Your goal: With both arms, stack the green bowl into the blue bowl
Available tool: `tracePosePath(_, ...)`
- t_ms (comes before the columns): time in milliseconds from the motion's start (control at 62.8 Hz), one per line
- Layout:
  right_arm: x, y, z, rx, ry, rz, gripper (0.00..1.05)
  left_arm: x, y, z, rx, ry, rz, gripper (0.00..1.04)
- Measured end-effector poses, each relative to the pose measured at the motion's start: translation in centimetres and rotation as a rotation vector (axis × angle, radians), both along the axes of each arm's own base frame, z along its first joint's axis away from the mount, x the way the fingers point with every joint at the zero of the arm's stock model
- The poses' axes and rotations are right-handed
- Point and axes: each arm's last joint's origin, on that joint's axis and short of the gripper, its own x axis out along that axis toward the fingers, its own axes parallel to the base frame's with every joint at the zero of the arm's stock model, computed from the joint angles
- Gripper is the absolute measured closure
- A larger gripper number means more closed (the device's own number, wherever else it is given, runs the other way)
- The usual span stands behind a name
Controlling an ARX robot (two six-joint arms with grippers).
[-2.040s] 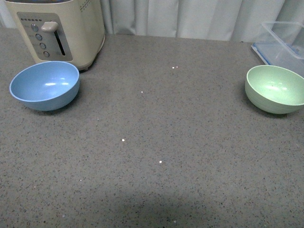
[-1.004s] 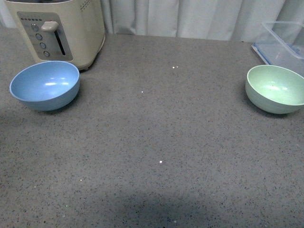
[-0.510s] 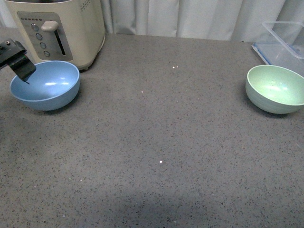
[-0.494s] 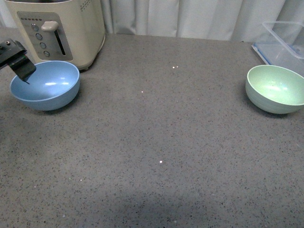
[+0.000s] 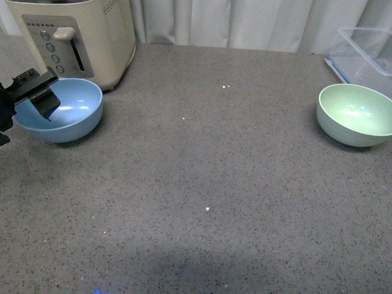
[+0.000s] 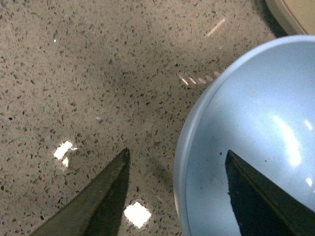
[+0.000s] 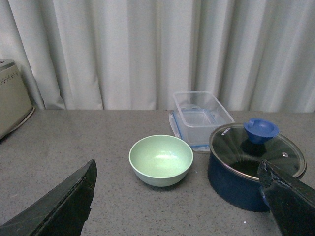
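Left jaws astride the blue bowl's [image 5: 67, 113] rim — green bowl [image 5: 355, 115] untouched, far right.
Front: left gripper [image 5: 30, 101] at the blue bowl, beside the toaster [image 5: 92, 37]. Left wrist: jaws wide, one finger inside, one outside, nothing pinched. Right wrist: right gripper [image 7: 175, 169] wide open and empty, short of the green bowl — likely light, stiff and smooth; pinch its rim.

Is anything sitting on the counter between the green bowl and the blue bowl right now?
Nothing visible stands on the counter between the green bowl and the blue bowl. However, the left end effector straddles the blue bowl's rim, with one finger inside it.
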Motion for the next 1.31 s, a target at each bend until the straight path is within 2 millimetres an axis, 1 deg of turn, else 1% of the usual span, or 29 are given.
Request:
tracePosePath(32,0.0,0.0,0.0,0.0,0.0,0.0,0.09,0.1,0.1,0.0,0.003,-0.002,0.0,0.48)
tracePosePath(112,0.0,0.0,0.0,0.0,0.0,0.0,0.09,0.3,0.1,0.2,0.011,-0.008,-0.006,0.62)
tracePosePath(143,0.0,0.0,0.0,0.0,0.0,0.0,0.09,0.4,0.2,0.3,0.012,-0.011,-0.007,0.66)
tracePosePath(191,0.0,0.0,0.0,0.0,0.0,0.0,0.09,0.6,0.2,0.4,0.011,-0.017,-0.01,0.75)
tracePosePath(255,0.0,0.0,0.0,0.0,0.0,0.0,0.09,0.7,0.2,0.6,0.017,-0.019,-0.014,0.84)
tracePosePath(351,0.0,0.0,0.0,0.0,0.0,0.0,0.09,0.8,-0.5,0.7,0.049,-0.016,-0.054,0.99)
tracePosePath(382,0.0,0.0,0.0,0.0,0.0,0.0,0.09,0.7,-0.8,0.8,0.051,-0.014,-0.066,1.01)
tracePosePath(462,0.0,0.0,0.0,0.0,0.0,0.0,0.09,0.5,-2.6,1.3,0.049,-0.002,-0.132,1.0)
tracePosePath(510,0.0,0.0,0.0,0.0,0.0,0.0,0.09,0.2,-4.6,2.0,0.029,0.001,-0.199,1.0)
tracePosePath(542,0.0,0.0,0.0,0.0,0.0,0.0,0.09,0.0,-5.6,2.2,0.019,0.001,-0.226,1.0)
tracePosePath(558,0.0,0.0,0.0,0.0,0.0,0.0,0.09,-0.1,-6.5,2.5,0.012,0.0,-0.256,1.0)
tracePosePath(590,0.0,0.0,0.0,0.0,0.0,0.0,0.09,-0.4,-7.6,2.8,0.004,0.001,-0.288,1.0)
tracePosePath(606,0.0,0.0,0.0,0.0,0.0,0.0,0.09,-0.6,-8.7,3.1,-0.004,-0.003,-0.32,1.0)
tracePosePath(622,0.0,0.0,0.0,0.0,0.0,0.0,0.09,-0.8,-9.2,3.2,-0.008,-0.005,-0.334,1.0)
tracePosePath(637,0.0,0.0,0.0,0.0,0.0,0.0,0.09,-1.0,-10.3,3.4,-0.016,-0.008,-0.363,1.0)
tracePosePath(653,0.0,0.0,0.0,0.0,0.0,0.0,0.09,-1.2,-10.9,3.6,-0.022,-0.01,-0.376,1.0)
tracePosePath(669,0.0,0.0,0.0,0.0,0.0,0.0,0.09,-1.9,-13.2,4.0,-0.033,-0.022,-0.432,1.0)
tracePosePath(701,0.0,0.0,0.0,0.0,0.0,0.0,0.09,-2.3,-14.2,4.1,-0.032,-0.028,-0.458,1.0)
tracePosePath(717,0.0,0.0,0.0,0.0,0.0,0.0,0.09,-2.7,-15.3,4.2,-0.025,-0.032,-0.482,1.0)
tracePosePath(749,0.0,0.0,0.0,0.0,0.0,0.0,0.09,-3.2,-16.3,4.2,-0.016,-0.036,-0.504,1.0)
tracePosePath(797,0.0,0.0,0.0,0.0,0.0,0.0,0.09,-4.3,-18.5,4.1,-0.014,-0.035,-0.545,1.0)
tracePosePath(892,0.0,0.0,0.0,0.0,0.0,0.0,0.09,-5.8,-21.2,3.6,-0.012,-0.037,-0.597,1.0)
tracePosePath(956,0.0,0.0,0.0,0.0,0.0,0.0,0.09,-6.5,-22.3,2.9,-0.002,-0.029,-0.612,1.0)
tracePosePath(1036,0.0,0.0,0.0,0.0,0.0,0.0,0.09,-6.5,-22.5,1.7,0.037,-0.031,-0.592,1.0)
tracePosePath(1163,0.0,0.0,0.0,0.0,0.0,0.0,0.09,-6.4,-22.1,1.0,0.084,-0.037,-0.582,1.0)
tracePosePath(1307,0.0,0.0,0.0,0.0,0.0,0.0,0.09,-6.2,-21.7,0.6,0.098,-0.028,-0.579,1.0)
